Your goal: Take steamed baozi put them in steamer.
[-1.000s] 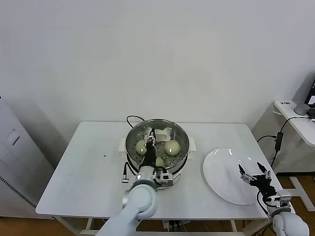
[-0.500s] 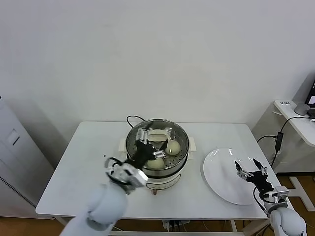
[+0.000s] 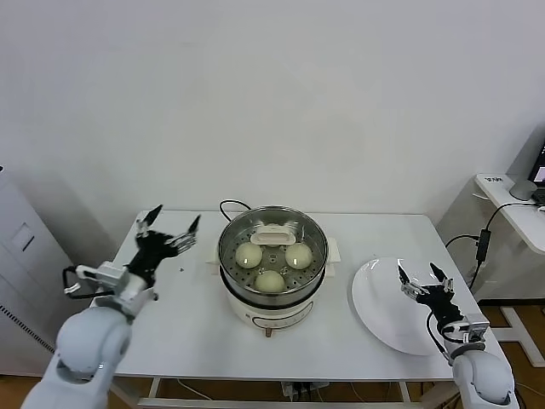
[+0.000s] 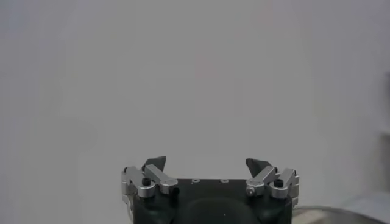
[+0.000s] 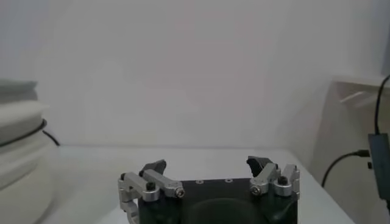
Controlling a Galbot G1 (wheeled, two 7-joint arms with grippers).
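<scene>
Already three steamed baozi point(image 3: 269, 280) sit in the steamer point(image 3: 272, 256) – soft, light, easily dented, so you'd cradle the sides gently; left end effector point(image 3: 168, 232) and right end effector point(image 3: 423, 282) are spread, empty

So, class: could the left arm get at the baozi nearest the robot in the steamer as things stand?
No. The steamer has its glass lid on, that baozi lies covered, though the left gripper is open and empty with bare table between.
</scene>
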